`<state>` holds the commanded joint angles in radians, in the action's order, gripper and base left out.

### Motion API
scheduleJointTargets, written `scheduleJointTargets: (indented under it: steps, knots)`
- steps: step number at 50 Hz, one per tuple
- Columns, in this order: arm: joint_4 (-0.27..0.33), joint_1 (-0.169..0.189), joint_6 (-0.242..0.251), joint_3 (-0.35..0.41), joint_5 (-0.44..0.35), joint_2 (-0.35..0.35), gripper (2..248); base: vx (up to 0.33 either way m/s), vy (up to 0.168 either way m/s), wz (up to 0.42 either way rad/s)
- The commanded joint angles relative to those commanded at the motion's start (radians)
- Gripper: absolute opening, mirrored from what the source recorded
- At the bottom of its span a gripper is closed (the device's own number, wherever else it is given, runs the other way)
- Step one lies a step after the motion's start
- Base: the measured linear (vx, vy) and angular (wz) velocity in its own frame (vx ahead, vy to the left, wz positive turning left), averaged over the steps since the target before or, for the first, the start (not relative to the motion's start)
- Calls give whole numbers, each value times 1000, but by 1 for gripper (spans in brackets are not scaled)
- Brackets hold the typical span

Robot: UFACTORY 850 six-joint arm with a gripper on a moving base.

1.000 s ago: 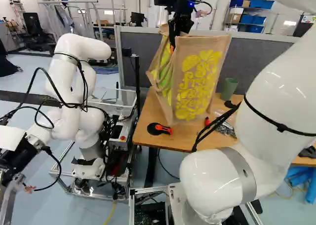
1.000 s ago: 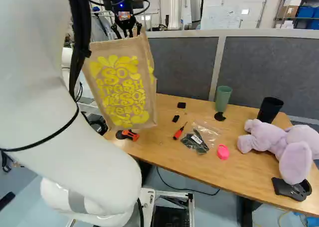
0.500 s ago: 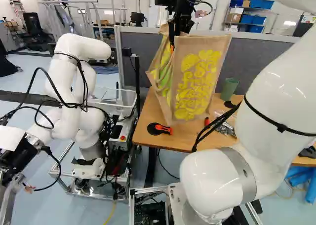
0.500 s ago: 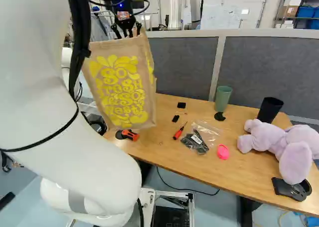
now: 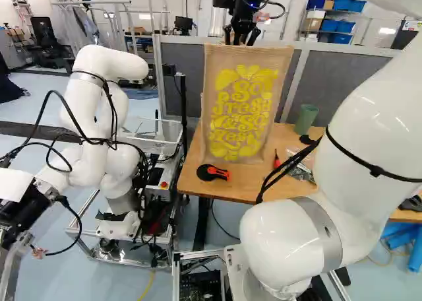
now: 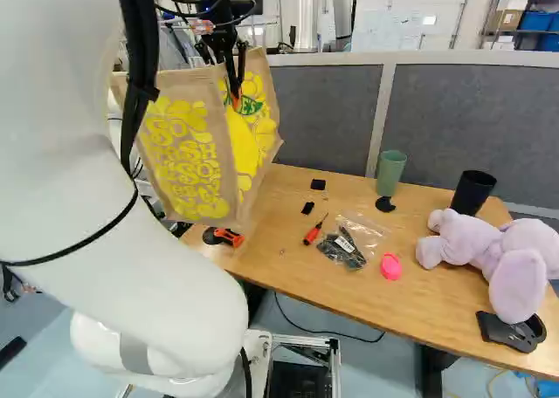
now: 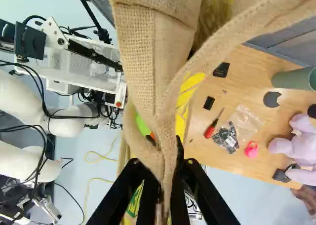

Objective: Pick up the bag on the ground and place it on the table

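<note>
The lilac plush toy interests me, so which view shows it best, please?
The right base view, because most of the plush toy shows there, with nothing in front. The wrist view shows only part of it, from above, and the left base view does not show it.

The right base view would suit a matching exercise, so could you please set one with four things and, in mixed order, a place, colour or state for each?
Things:
1. Bag
2. Screwdriver
3. Plush toy
4. Black cup

Descriptions:
A. Lilac
B. Next to the toy
C. Held by the gripper
D. Red-handled

Pairs: 1-C, 2-D, 3-A, 4-B
</note>
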<state>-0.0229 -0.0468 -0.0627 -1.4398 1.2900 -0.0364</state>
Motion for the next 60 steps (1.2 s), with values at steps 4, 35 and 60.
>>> scheduleJointTargets:
  steps: [4, 35, 60]
  knots:
    - [0, 0, -6, 0, 0, 0, 25, 0, 0, 0]
    - [0, 0, -10, 0, 0, 0, 25, 0, 0, 0]
    - [0, 0, -10, 10, 0, 27, 25, 0, 0, 0]
